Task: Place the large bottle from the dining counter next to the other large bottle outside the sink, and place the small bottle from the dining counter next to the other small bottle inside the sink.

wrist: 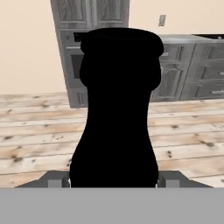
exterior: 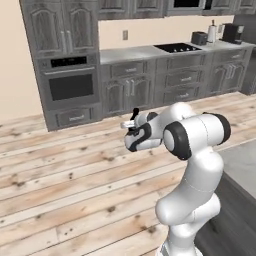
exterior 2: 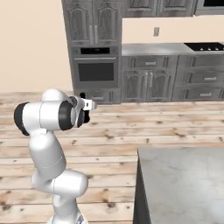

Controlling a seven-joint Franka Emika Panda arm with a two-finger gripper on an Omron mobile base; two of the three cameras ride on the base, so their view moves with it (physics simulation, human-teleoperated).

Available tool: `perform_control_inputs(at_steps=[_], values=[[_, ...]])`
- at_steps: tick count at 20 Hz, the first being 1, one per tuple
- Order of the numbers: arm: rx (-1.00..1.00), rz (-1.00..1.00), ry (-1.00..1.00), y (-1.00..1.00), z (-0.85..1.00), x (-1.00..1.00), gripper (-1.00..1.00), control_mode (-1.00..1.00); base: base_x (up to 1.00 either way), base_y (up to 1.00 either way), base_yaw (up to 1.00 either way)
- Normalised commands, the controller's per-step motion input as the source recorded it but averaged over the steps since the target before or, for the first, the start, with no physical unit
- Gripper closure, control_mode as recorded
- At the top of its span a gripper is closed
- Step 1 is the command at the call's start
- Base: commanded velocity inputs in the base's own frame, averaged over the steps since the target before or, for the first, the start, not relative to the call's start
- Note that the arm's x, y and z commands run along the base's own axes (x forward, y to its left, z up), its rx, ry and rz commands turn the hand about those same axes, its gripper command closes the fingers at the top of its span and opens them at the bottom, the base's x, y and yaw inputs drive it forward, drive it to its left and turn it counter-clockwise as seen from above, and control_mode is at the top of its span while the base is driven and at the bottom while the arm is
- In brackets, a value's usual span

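In the hand view the large bottle [wrist: 116,109] stands as a near-black shape right in front of the camera. My gripper [wrist: 113,181] is shut on its middle, with a grey fingertip [wrist: 56,179] on either side. The base views show the arm folded over the wooden floor, the gripper [exterior: 131,125] [exterior 2: 89,104] held at about chest height and pointing at the far cabinets. A corner of the light grey dining counter [exterior 2: 183,175] [exterior: 245,165] lies close to the base on the right. The sink, the small bottle and the other two bottles are out of view.
Open wooden floor [exterior: 65,165] stretches ahead to a wall of dark grey cabinets with a built-in oven [exterior: 70,85] [exterior 2: 95,70]. A back counter carries a black cooktop [exterior: 177,47], a toaster [exterior: 199,38] and a coffee machine [exterior: 231,33].
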Motion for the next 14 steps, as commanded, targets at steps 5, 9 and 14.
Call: perform_control_inputs(at_steps=[5, 9, 14], values=[[0.00, 0.00, 0.00, 0.00, 0.00, 0.00, 1.00, 1.00, 0.56, 0.42, -0.31], [0.00, 0.00, 0.00, 0.00, 0.00, 0.00, 1.00, 1.00, 0.49, 0.41, -0.32], [0.00, 0.00, 0.00, 0.00, 0.00, 0.00, 1.00, 1.00, 0.44, 0.42, -0.32]])
